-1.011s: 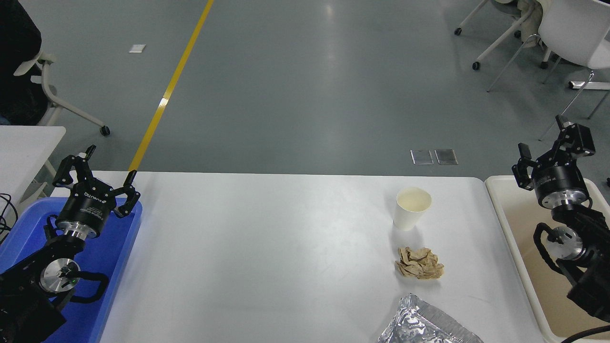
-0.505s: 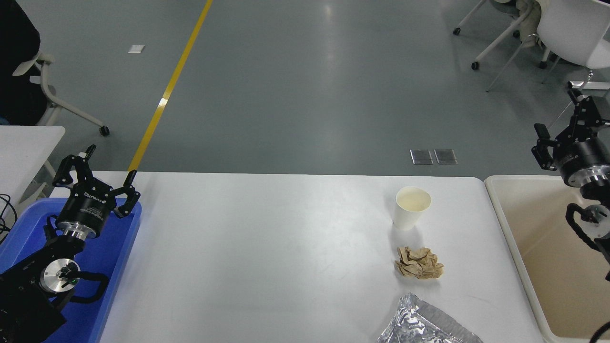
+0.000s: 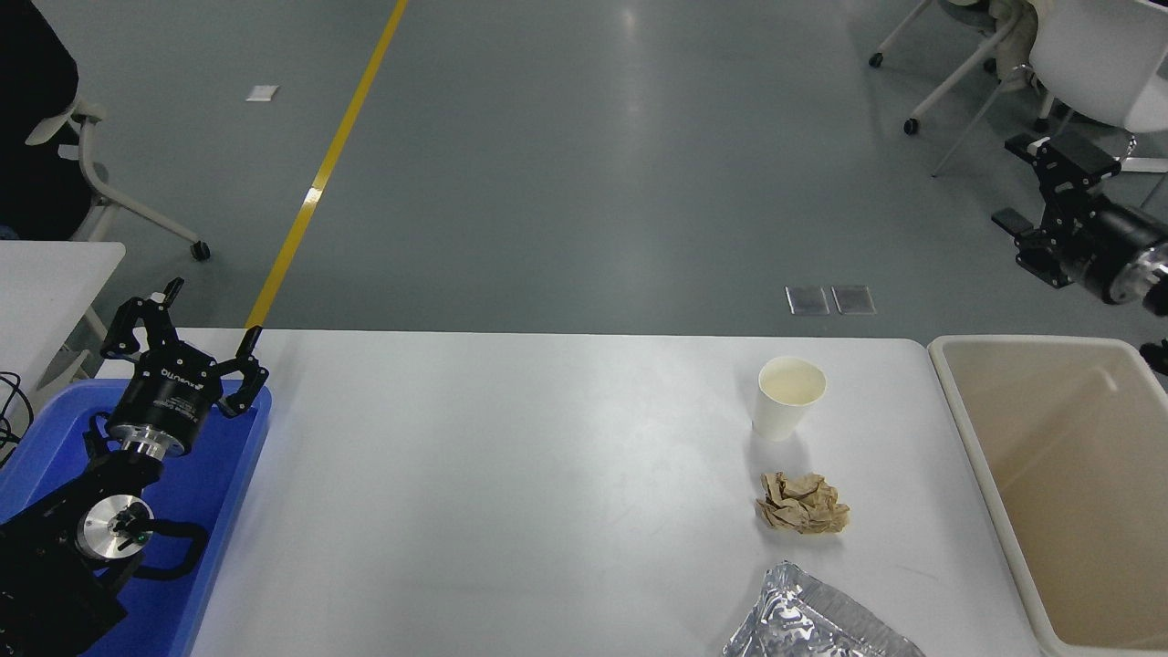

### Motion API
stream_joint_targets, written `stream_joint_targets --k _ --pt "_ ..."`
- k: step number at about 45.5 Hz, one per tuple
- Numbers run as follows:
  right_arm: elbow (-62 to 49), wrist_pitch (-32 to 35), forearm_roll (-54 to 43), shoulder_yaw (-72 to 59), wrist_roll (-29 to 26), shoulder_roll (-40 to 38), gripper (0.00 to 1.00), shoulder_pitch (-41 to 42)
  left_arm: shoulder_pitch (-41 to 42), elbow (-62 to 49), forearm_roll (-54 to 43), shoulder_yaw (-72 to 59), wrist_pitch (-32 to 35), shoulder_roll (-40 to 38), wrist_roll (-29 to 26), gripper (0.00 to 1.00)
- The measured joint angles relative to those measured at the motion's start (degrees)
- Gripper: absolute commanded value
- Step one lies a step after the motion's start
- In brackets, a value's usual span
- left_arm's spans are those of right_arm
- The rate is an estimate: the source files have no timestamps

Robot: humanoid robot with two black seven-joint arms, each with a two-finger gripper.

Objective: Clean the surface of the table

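The large white table surface (image 3: 511, 474) fills the lower middle. On its right part stand a white paper cup (image 3: 787, 398), upright and empty, a crumpled brown paper ball (image 3: 802, 504) just nearer me, and a crumpled silver foil bag (image 3: 812, 625) at the front edge. My right gripper (image 3: 1036, 182) is raised high at the right edge, beyond the table's far side, open and empty, pointing left. My left gripper (image 3: 182, 324) is parked at the lower left over the blue tray, open and empty.
A beige plastic bin (image 3: 967, 411) stands against the table's right end, empty. A blue tray (image 3: 228, 474) sits at the left end. A smaller white table (image 3: 55, 274) is at far left. Wheeled chairs (image 3: 1077, 55) stand on the grey floor beyond.
My right arm has lifted up and back from above the beige bin, swinging its gripper to point left. The left arm and the table's things have not moved.
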Motion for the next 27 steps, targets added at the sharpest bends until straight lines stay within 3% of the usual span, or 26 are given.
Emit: stream_joint_targets --k 11,27 --pt "0.9 1.1 -10.7 -11.2 0.2 1.8 0.99 6.3 0.0 0.0 0.0 0.0 0.0 0.0 0.0 1.00" --pt "6.4 1.5 -28.9 -16.1 0.4 6.4 0.99 11.7 0.0 0.0 0.0 0.0 0.0 0.0 0.0 1.00"
